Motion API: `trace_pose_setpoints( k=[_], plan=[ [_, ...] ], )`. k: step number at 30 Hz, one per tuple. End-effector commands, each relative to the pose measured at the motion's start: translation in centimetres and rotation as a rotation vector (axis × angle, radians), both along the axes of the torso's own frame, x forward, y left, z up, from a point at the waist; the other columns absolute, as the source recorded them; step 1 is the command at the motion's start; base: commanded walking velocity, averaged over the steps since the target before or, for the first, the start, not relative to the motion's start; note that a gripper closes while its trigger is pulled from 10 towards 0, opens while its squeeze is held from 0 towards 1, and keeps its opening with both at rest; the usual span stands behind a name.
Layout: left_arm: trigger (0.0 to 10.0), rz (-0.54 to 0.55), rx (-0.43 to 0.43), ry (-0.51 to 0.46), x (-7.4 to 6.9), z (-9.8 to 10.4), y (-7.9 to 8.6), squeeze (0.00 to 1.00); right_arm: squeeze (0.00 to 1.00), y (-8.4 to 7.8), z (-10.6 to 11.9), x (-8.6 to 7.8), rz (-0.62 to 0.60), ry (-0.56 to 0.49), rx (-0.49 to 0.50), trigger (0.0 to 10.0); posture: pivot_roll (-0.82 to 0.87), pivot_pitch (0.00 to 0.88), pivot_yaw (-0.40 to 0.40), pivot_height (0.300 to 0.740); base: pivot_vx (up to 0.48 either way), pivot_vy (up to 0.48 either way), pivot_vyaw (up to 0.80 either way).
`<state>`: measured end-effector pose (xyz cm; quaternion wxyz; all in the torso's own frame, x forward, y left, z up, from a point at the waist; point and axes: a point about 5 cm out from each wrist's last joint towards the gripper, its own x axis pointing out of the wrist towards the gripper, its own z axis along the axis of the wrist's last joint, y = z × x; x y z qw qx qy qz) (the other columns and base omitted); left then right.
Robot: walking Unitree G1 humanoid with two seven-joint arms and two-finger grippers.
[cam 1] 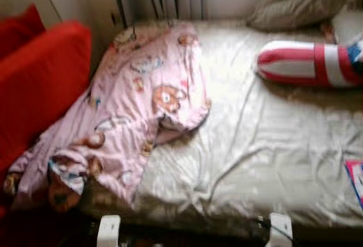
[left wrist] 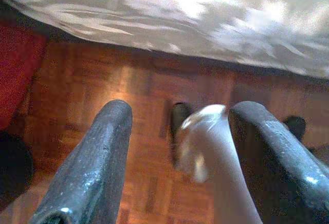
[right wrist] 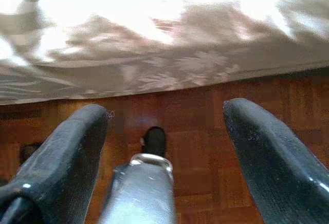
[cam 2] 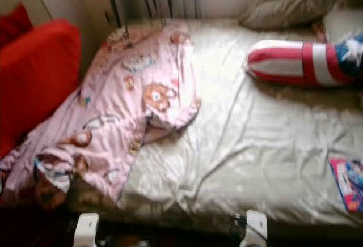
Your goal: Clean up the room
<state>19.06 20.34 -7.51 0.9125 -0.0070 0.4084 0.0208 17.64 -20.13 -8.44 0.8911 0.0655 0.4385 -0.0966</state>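
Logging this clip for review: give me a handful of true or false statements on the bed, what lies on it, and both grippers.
1. A pink printed blanket lies crumpled on the bed's left part. True.
2. The striped cushion is green and yellow. False: it is red and white, with a blue starred end.
3. The left gripper holds the blanket. False: its fingers are open over the wooden floor, holding nothing.
4. The right gripper is open, above the floor near the bed's edge. True.
5. Red cushions rest to the left of the bed. True.

Soft, blurred frames — daylight glares off the sheet (cam 1: 266,145); floor (left wrist: 149,147) beneath lies in shadow.
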Motion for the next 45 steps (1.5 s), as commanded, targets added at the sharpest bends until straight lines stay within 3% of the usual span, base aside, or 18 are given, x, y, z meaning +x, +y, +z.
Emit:
trace_pose_setpoints(
  k=[1, 18, 35, 45],
  plan=[
    [10.0, 0.008, 0.025, 0.043, -1.1, -0.4, 0.9, 0.00, 0.00, 0.9, -0.3, -0.2, -0.011, 0.014, 0.033, 10.0, 0.11, 0.153, -0.011, 0.740, 0.000, 0.480, 0.00],
    [10.0, 0.010, 0.023, 0.055, -1.6, -0.7, 0.7, 0.00, 0.00, 1.0, -0.4, -0.4, 0.033, 0.019, 0.026, 10.0, 0.12, 0.129, -0.015, 0.740, 0.000, 0.480, 0.00],
    [10.0, 0.015, 0.005, 0.041, -1.8, -0.8, 0.3, 0.00, 0.00, 1.2, -0.5, -0.9, 0.066, 0.024, 0.033, 10.0, 0.12, 0.108, -0.018, 0.740, 0.000, 0.000, 0.79],
    [10.0, 0.015, -0.017, -0.038, -0.1, 0.1, -0.1, 0.00, 0.00, 1.0, -0.3, -0.3, 0.000, -0.012, 0.048, 10.0, 0.12, 0.133, -0.026, 0.740, 0.000, 0.000, 0.16]
  ],
)
